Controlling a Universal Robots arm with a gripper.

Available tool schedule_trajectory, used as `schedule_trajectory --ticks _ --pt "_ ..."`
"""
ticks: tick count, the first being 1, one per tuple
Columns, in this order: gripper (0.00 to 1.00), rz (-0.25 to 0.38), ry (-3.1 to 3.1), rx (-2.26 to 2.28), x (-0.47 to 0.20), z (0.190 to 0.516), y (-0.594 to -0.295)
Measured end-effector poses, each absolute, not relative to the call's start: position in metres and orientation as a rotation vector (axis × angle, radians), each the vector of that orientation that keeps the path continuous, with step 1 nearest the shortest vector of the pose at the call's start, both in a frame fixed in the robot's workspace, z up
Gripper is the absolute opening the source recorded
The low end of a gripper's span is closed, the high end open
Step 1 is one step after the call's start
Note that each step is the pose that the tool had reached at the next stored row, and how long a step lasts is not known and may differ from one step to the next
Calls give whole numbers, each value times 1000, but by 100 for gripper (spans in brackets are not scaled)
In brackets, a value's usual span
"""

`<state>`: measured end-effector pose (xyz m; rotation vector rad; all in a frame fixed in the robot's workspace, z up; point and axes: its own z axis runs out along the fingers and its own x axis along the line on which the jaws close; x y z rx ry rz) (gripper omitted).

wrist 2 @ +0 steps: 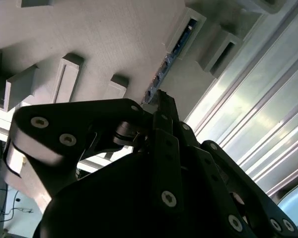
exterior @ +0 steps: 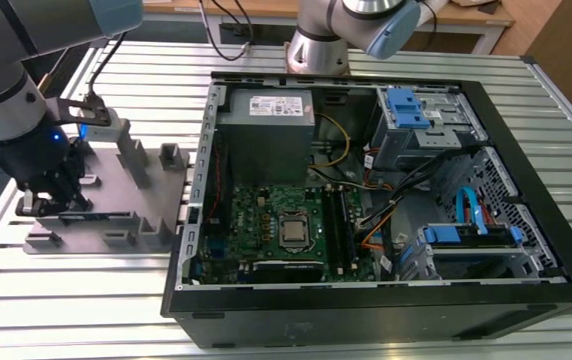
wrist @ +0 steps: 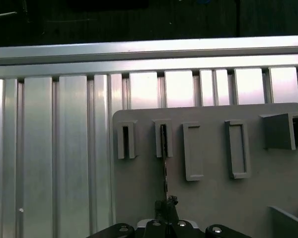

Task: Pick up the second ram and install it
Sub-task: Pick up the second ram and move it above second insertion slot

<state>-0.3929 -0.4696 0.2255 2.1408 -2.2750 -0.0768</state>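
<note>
Slatted surface [exterior: 85, 315]; open computer case [exterior: 366, 319]; grey fixture block [exterior: 115, 174] at the exterior view's left. Claw [exterior: 49, 205] sat low over the block; it was shut. Second ram [exterior: 91, 217] stood edge-on in a fixture slot at the claw tip. Judged light, stiff, fragile: pinch the flat faces near the upper edge.

Robotics lab: slotted aluminium bench [exterior: 66, 300], opened PC case [exterior: 366, 322], grey fixture block [exterior: 115, 180], robot arm [exterior: 6, 112].
</note>
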Motion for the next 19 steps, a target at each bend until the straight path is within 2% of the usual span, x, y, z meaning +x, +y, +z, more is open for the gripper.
schedule_trajectory --ticks 14,15,16,17,18,19 --pt "11 -38 -2292 2158 -393 225 -470" --pt "17 -36 -2293 2159 -393 225 -470" --pt "17 -34 -2294 2160 -393 225 -470" --pt "23 -32 -2295 2160 -393 225 -470" --pt "23 -30 -2296 2161 -393 225 -470" --pt "30 -28 -2297 2162 -393 225 -470"
